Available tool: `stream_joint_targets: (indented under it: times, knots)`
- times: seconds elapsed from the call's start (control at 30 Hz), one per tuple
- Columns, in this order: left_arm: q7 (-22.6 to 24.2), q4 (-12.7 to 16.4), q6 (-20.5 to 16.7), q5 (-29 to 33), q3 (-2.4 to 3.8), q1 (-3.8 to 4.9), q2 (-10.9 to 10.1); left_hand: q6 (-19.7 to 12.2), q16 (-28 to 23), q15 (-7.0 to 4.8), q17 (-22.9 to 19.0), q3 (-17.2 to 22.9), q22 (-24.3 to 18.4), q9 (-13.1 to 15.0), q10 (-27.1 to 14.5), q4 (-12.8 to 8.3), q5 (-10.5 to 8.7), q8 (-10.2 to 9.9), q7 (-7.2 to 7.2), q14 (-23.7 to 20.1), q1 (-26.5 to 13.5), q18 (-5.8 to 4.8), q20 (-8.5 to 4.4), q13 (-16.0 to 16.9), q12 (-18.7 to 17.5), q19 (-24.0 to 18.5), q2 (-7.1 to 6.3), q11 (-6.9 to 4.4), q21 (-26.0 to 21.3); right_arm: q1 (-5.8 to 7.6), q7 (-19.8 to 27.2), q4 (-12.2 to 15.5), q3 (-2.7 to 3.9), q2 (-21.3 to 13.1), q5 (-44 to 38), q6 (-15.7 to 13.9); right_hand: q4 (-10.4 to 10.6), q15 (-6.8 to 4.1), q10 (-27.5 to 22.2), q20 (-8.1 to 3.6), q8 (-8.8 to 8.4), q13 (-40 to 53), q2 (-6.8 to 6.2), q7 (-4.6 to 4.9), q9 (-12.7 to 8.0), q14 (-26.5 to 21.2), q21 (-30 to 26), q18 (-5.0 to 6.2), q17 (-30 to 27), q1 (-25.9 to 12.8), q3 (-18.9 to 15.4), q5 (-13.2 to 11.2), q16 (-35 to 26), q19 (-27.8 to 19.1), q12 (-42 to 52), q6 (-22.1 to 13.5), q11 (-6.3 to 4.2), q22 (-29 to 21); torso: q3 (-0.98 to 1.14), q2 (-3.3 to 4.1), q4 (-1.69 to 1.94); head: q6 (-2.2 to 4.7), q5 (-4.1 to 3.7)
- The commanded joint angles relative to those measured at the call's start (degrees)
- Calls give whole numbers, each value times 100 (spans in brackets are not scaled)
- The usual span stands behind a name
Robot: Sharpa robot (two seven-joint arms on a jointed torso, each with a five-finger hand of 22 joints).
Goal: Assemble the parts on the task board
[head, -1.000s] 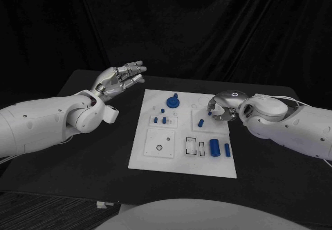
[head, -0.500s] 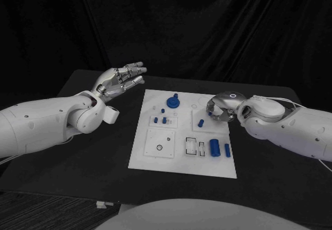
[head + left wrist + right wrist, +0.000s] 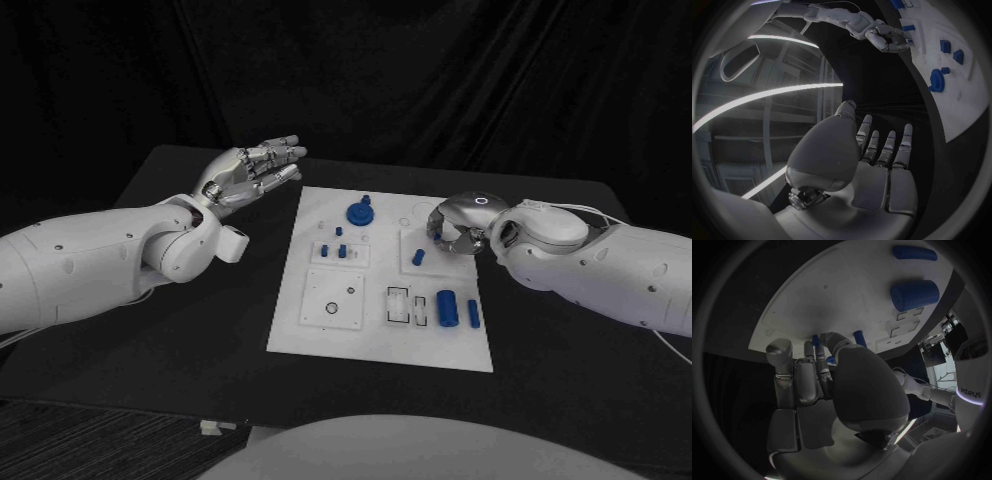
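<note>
Peg work happening at the far right edge of the task board [image 3: 378, 345].
Your right hand [image 3: 459, 228] has its fingers curled down round a small blue peg [image 3: 437, 238] there, probably seating it; your left hand [image 3: 254, 170] hangs open, fingers apart, off the board's far left corner, out of the way.

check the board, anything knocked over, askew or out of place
Nothing stands out. The white task board lies flat and square on the black table, and the small blue parts sit tidily on it; none looks spilled or damaged.
</note>
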Motion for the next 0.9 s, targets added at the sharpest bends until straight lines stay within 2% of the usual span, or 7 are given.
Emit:
stream_joint_targets:
  times: [0.03, 0.27, 0.33, 0.37, 0.6, 0.9]
  knots:
    - [1403, -1, 84, 38, 6, -17, 14, -1, 135, 50, -20, 22, 64, -58, 17, -24, -59, -42, 32, 56, 17, 9, -3, -48, 122, 90, 63, 95, 31, -21, 81, -32, 4, 14, 77, -103, -67, 23, 255, 29, -56, -106, 231, 13, 112, -20, 148, -206, 4, 52, 166, 73, 72, 15, -75, 102, -30, 699, 0, 2, 3, -1, 1]
    - [1381, -7, 92, 38, 6, -33, 21, 48, 176, 65, -16, 21, 90, -51, 26, -28, -32, -34, 45, 83, 43, 13, -4, -47, 150, 121, 86, 113, 41, -26, 126, -65, 4, 19, 84, -192, -259, 7, 532, 11, -29, -249, 337, 25, 162, -35, 168, -198, -33, 224, 307, 73, 49, -13, -216, 289, -45, 700, -2, -1, -1, -1, 8]
    - [1376, -10, 94, 38, 6, -35, 23, 59, 184, 70, -16, 20, 95, -49, 28, -29, -27, -32, 50, 89, 50, 14, -4, -46, 157, 129, 90, 118, 44, -26, 131, -66, 4, 17, 85, -218, -361, -6, 625, 4, -63, -324, 352, 27, 165, -43, 198, -203, -51, 292, 448, -294, 37, -34, -308, 331, -35, 702, -5, -2, -1, -1, 5]
    - [1374, -11, 96, 38, 6, -36, 25, 72, 191, 74, -15, 20, 92, -47, 31, -30, -22, -30, 55, 94, 57, 15, -4, -45, 167, 133, 95, 122, 46, -26, 132, -66, 4, 15, 85, -227, -411, 1, 694, -4, -92, -374, 338, 33, 163, -51, 219, -198, -73, 298, 609, -569, 23, -52, -368, 370, -43, 701, -4, -2, -1, -1, 3]
    - [1363, -13, 112, 38, 6, -42, 32, 94, 213, 83, -14, 22, 85, -43, 32, -35, 0, -26, 65, 108, 84, 18, -5, -46, 173, 146, 107, 133, 51, -26, 162, -63, 4, -3, 86, -338, -466, -1, 788, -4, -120, -423, 294, 32, 169, -73, 215, -190, -132, 258, 750, -624, -15, -88, -421, 432, -49, 691, -4, 0, -4, -1, 16]
    - [1357, -24, 133, 38, 6, -44, 60, 96, 216, 86, -14, 23, 83, -43, 30, -36, 7, -26, 68, 110, 93, 19, -5, -47, 169, 150, 111, 135, 53, -19, 266, 17, 4, -82, 239, -637, -488, -14, 890, -8, -118, -441, 283, 16, 186, -77, 242, -189, -150, 216, 809, -676, -27, -100, -428, 501, -70, 690, -8, 0, -5, -1, 27]
